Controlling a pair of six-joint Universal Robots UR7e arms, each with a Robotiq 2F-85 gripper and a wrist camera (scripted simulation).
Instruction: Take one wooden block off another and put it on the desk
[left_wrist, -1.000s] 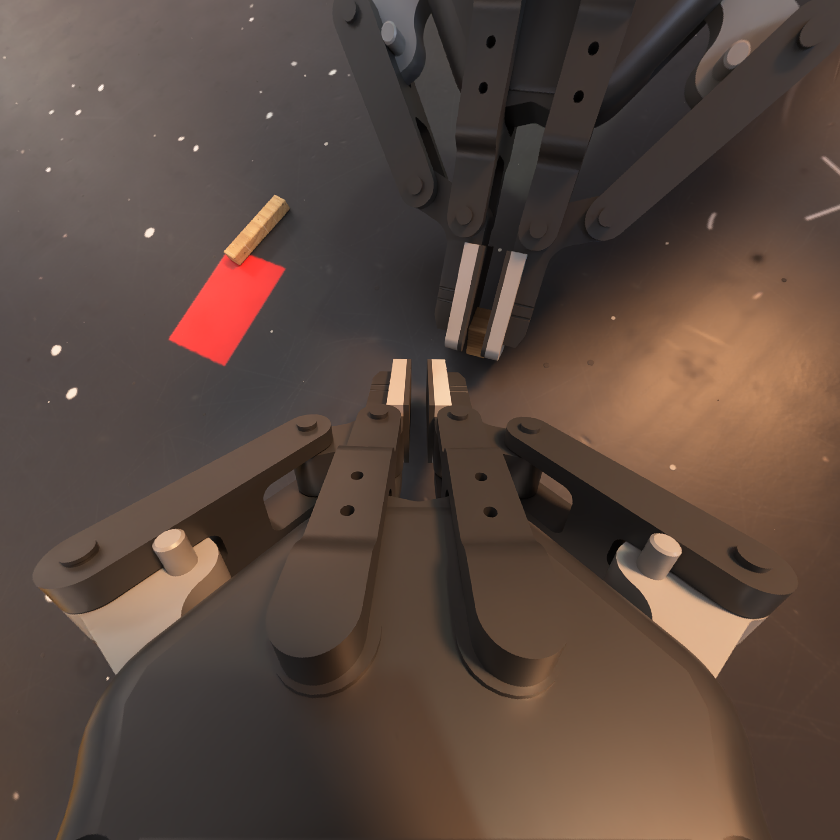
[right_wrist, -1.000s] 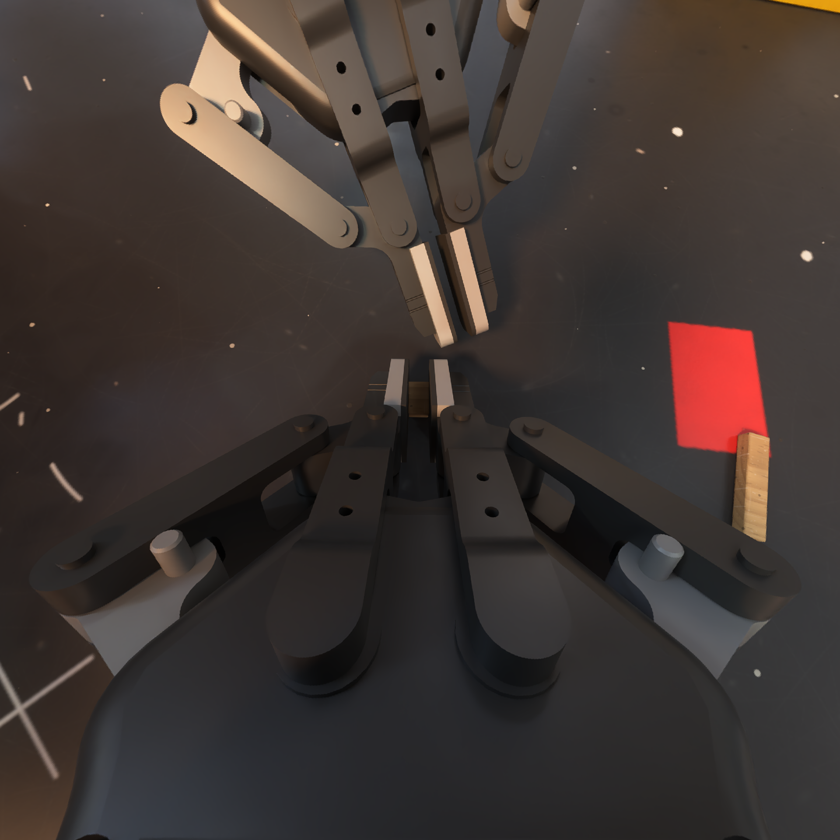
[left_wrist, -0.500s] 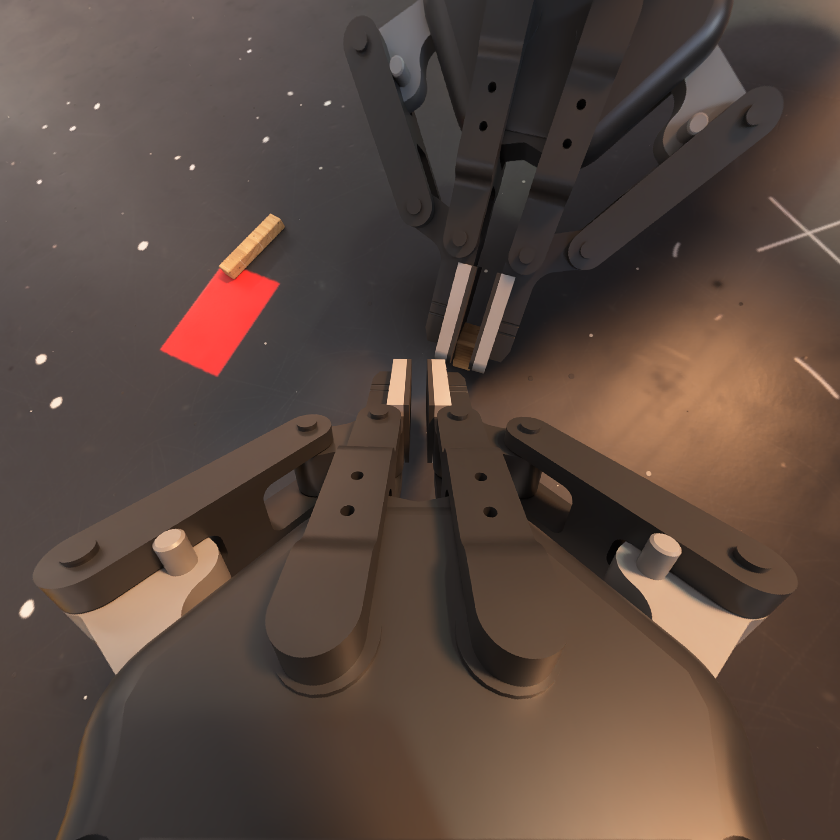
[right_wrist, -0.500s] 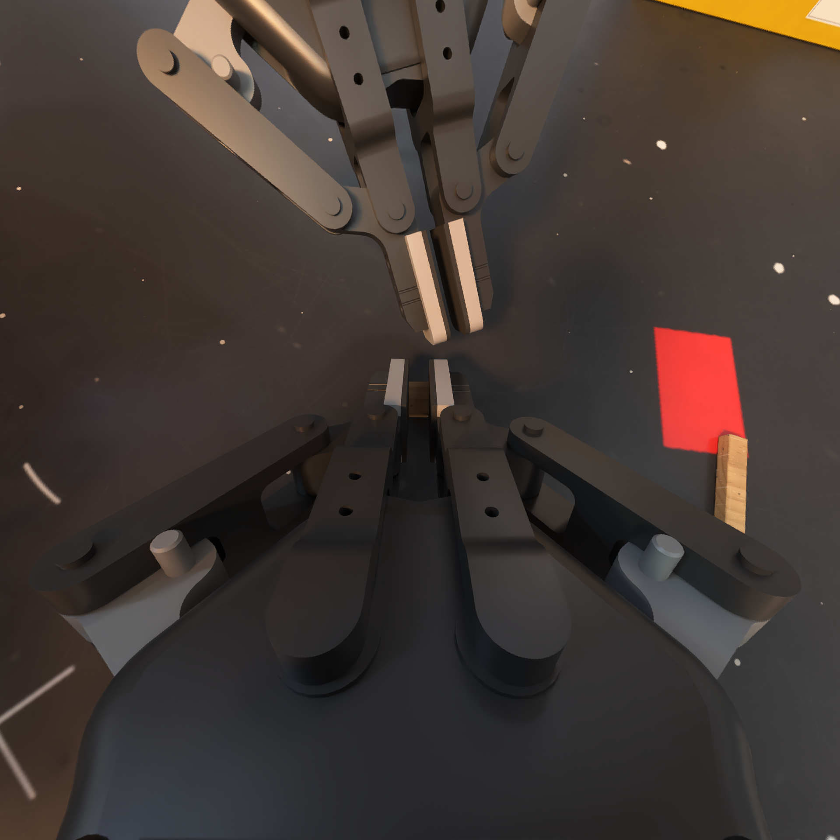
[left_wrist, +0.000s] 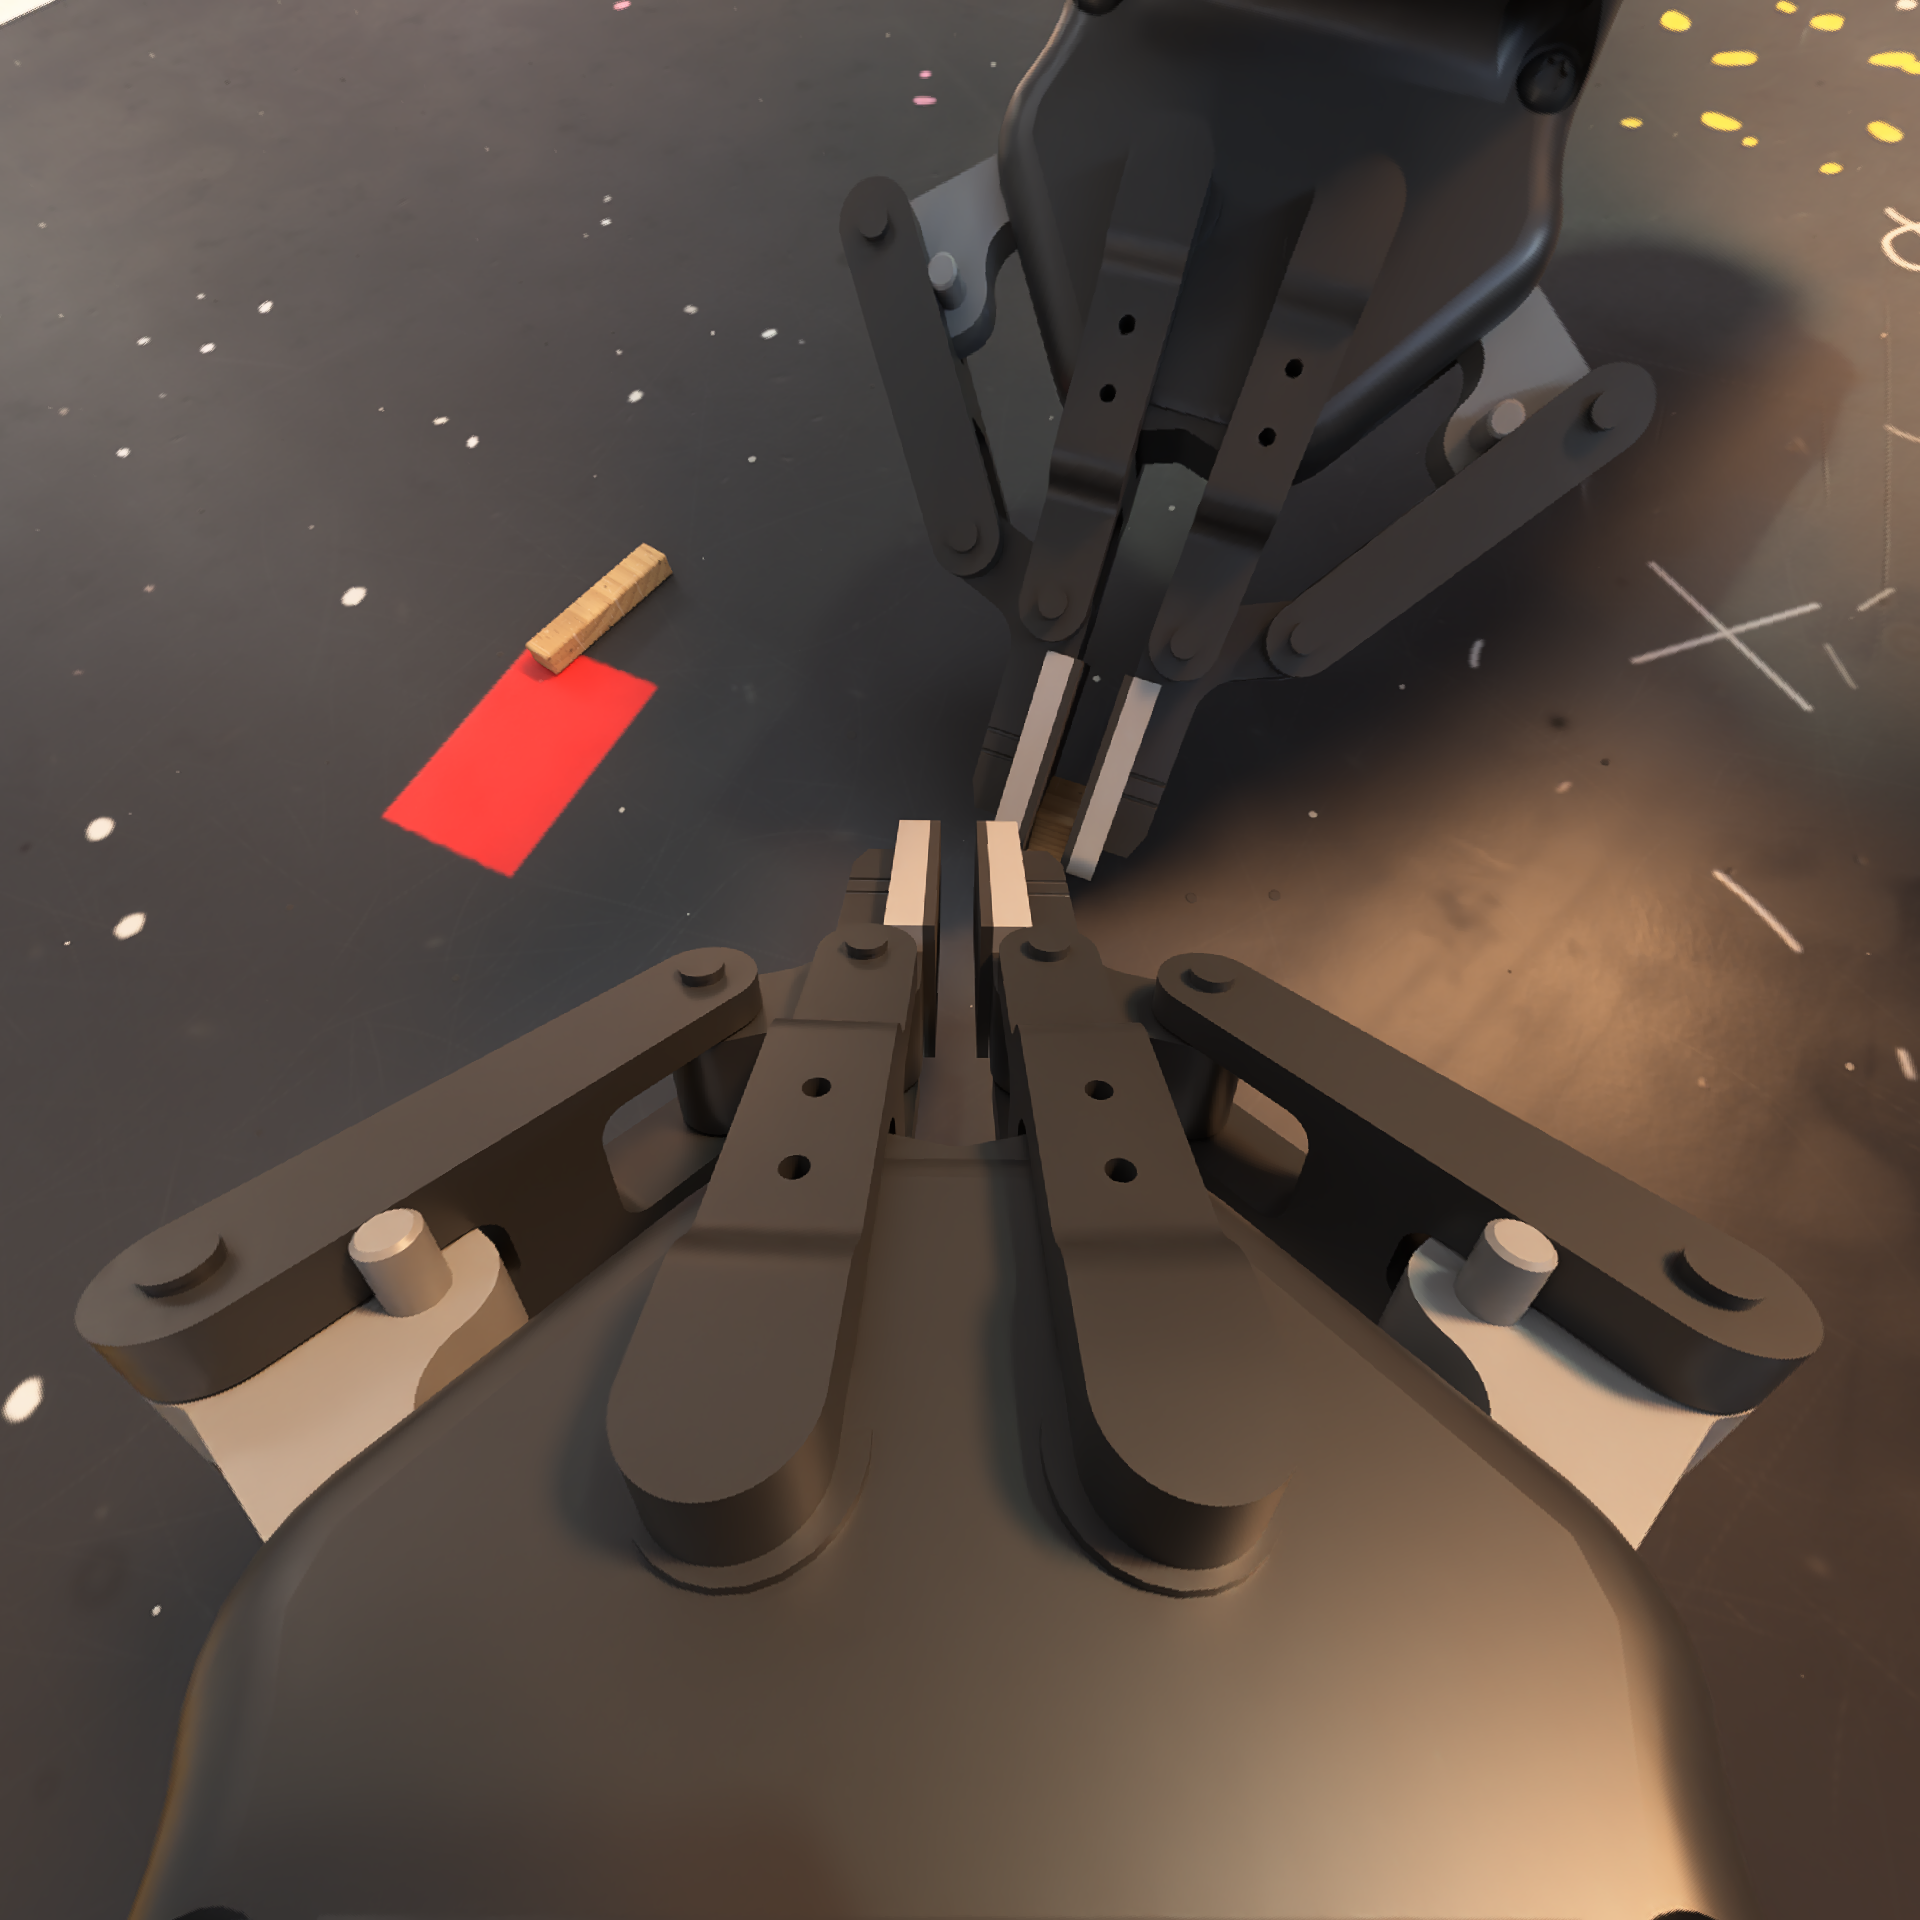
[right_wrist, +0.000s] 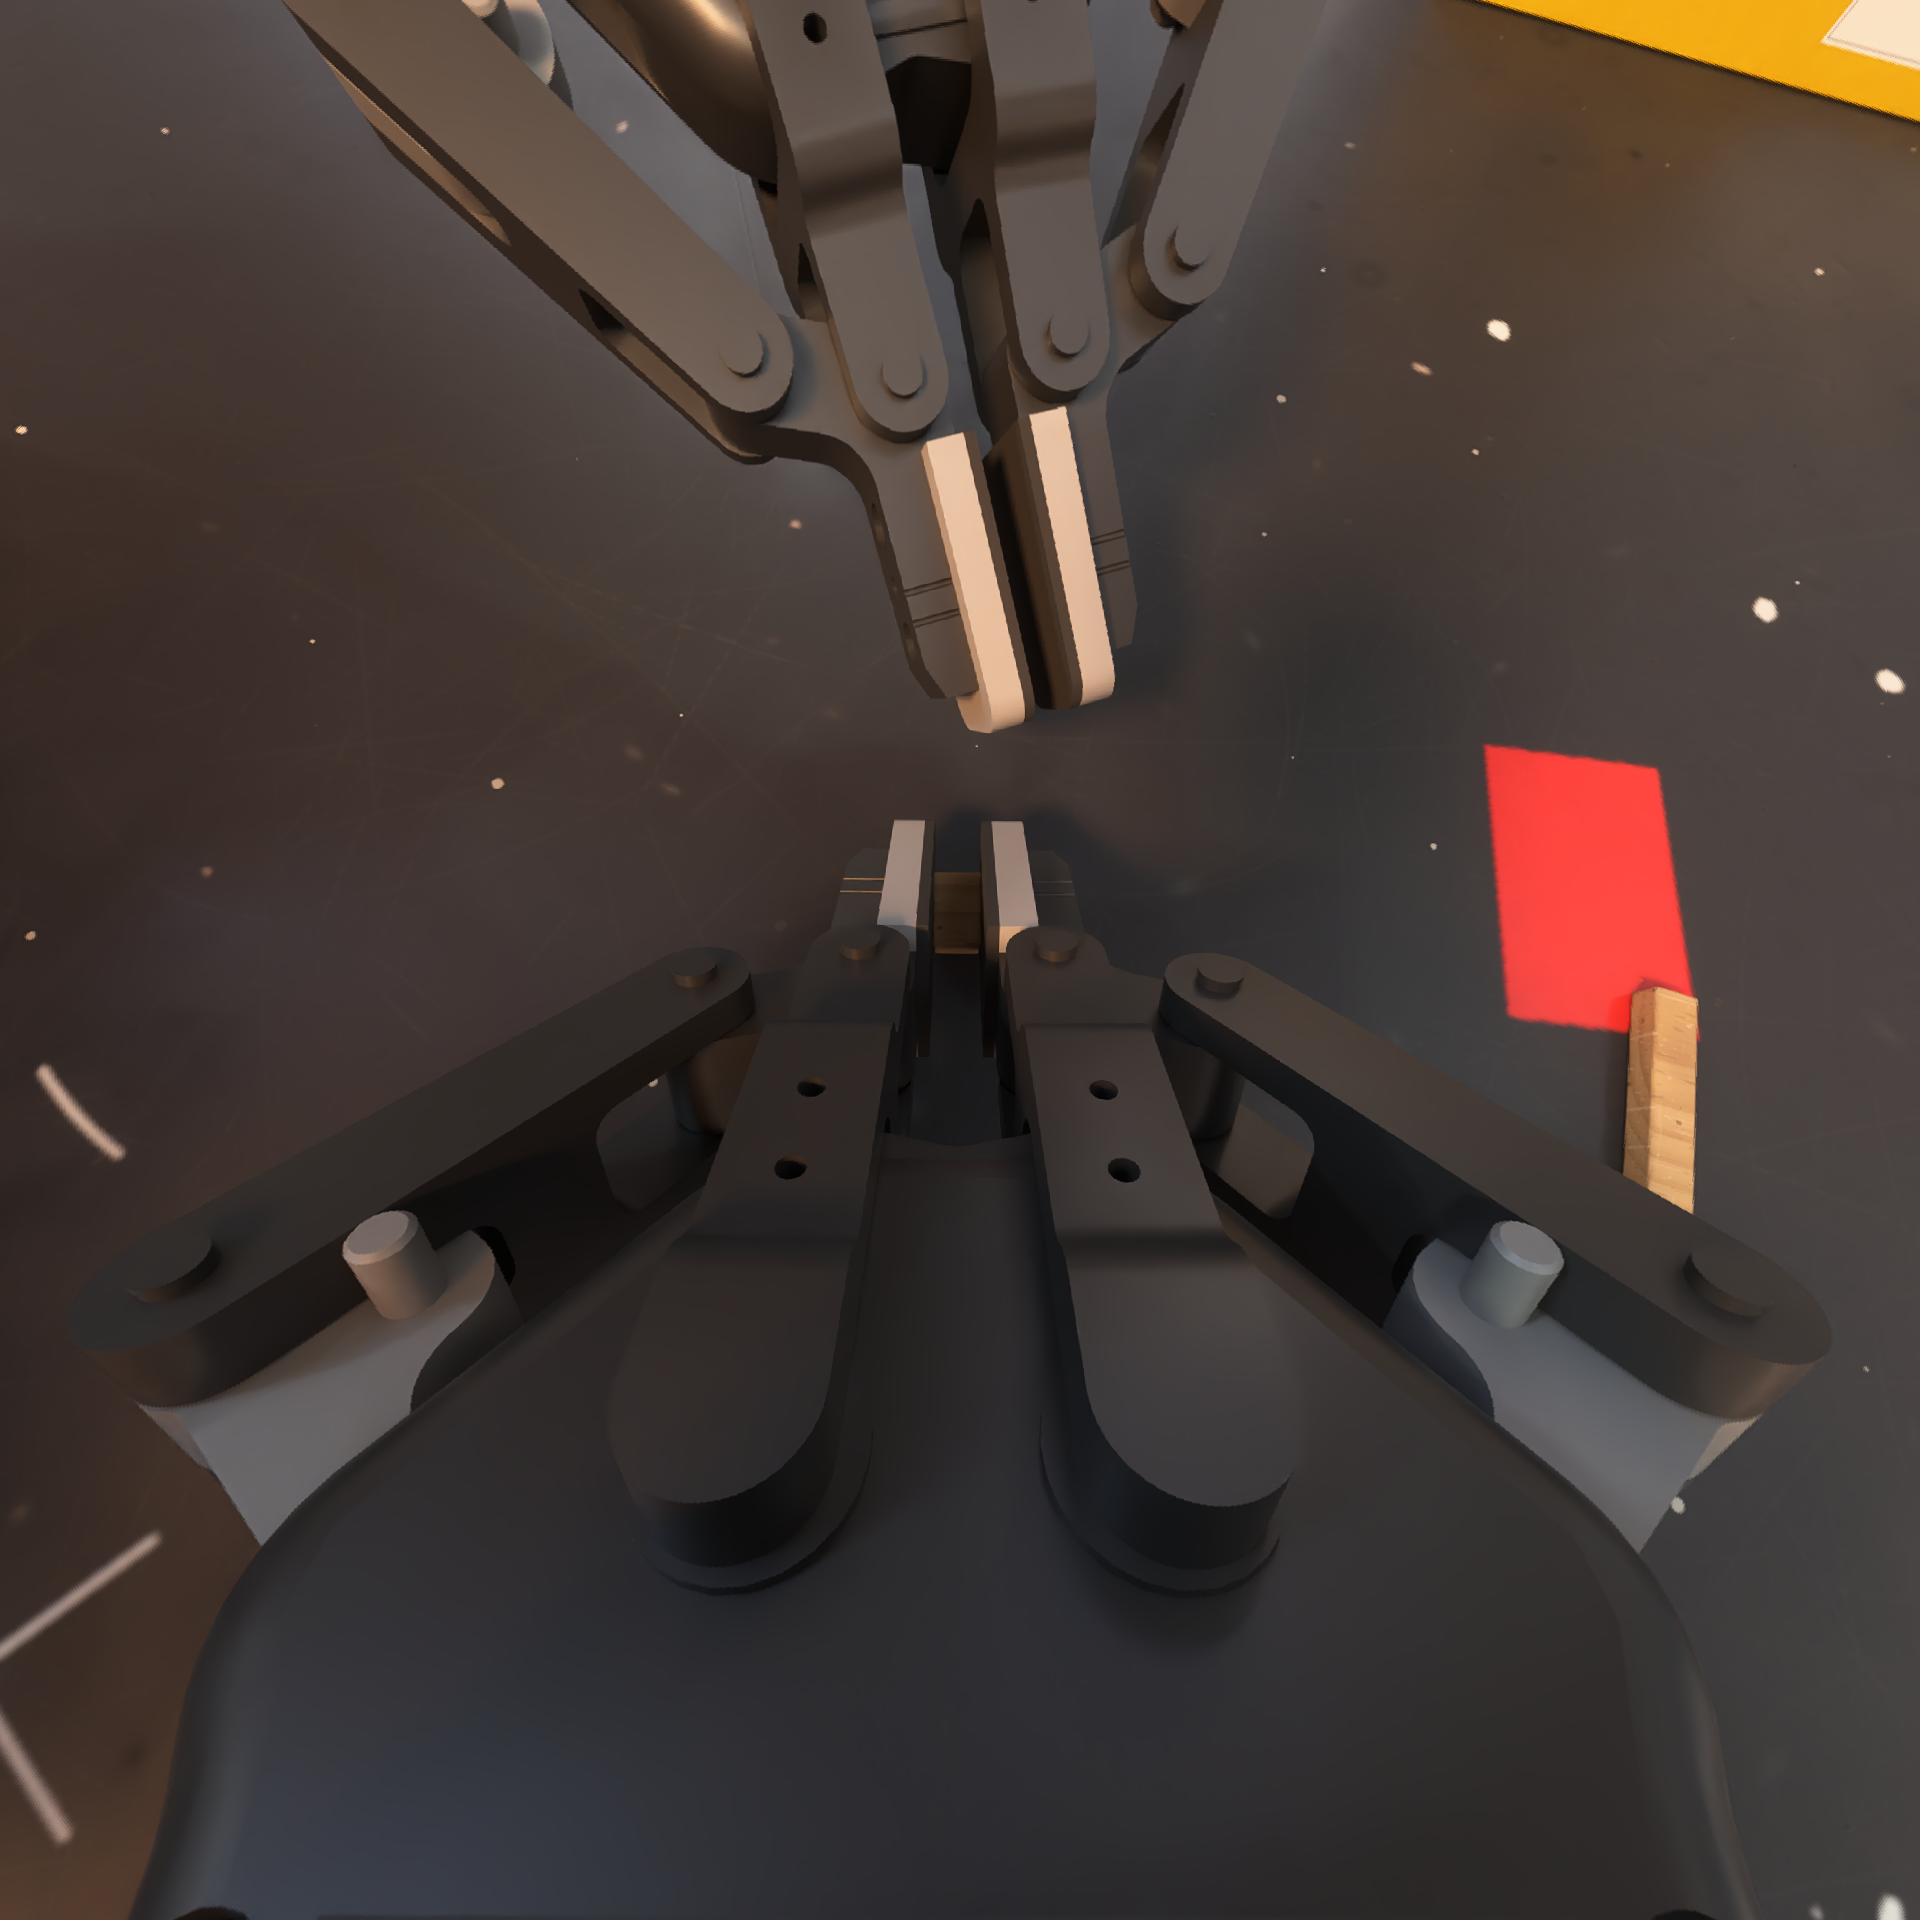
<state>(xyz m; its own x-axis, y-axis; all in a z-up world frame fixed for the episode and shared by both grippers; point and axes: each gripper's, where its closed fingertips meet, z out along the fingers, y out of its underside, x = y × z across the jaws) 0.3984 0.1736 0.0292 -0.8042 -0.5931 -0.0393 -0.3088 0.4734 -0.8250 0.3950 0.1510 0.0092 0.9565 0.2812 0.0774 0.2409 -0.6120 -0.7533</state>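
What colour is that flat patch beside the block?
Bright red patch, clearest in the left wrist view.

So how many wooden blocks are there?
2. One block is pinched in the right gripper; the other block lies on the desk, its end on a red patch. None seems hidden.

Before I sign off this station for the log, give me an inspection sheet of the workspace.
Surface: dark desk, scuffed, with pale specks and chalk-like marks.
Job's things: one wooden block pinched in the right hand, off the desk; a second wooden block lies flat, one end at a corner of the red rectangle.
Clutter: nothing seen beyond the specks.
Hands: left hand nearly shut, pads a slit apart, nothing between them; the two hands point tip to tip, not touching.
Cables: none seen.
Surroundings: yellow strip at the far edge.
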